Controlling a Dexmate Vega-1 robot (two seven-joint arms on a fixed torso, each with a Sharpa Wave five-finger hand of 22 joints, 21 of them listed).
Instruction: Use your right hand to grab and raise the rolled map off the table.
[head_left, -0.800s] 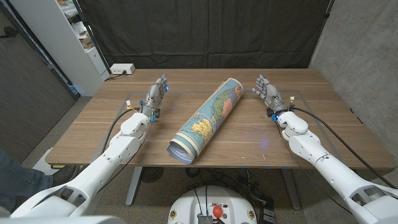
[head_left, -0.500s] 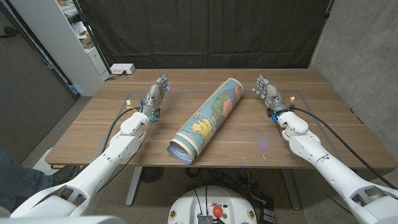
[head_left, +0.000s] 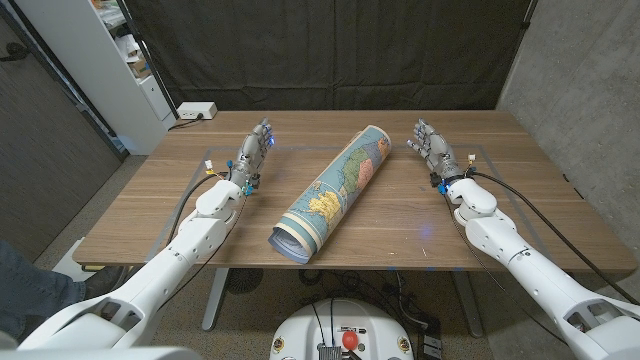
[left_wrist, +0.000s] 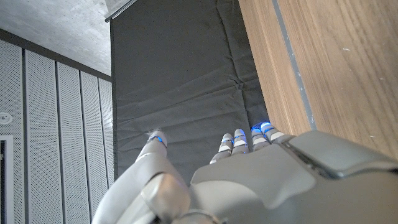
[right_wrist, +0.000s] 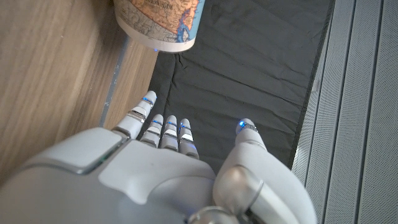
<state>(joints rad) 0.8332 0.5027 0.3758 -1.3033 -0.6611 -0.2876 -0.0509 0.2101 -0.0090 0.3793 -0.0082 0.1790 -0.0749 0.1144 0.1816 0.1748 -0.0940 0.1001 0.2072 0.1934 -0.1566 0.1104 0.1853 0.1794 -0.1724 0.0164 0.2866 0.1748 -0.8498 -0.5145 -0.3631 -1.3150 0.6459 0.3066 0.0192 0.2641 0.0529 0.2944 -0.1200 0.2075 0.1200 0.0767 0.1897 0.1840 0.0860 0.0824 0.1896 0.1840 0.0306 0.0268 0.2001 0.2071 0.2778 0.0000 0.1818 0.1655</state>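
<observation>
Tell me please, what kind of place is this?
Probably a robot test room or lab: a black curtain hangs behind the wooden table, a bare concrete wall stands beside it, and a white shelf.

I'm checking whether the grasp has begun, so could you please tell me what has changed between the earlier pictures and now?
Nothing has visibly changed. The rolled map lies where it was, diagonally across the middle of the table, untouched. The right robot hand still waits open to the map's right, apart from it, and the left robot hand still waits open to its left.
</observation>
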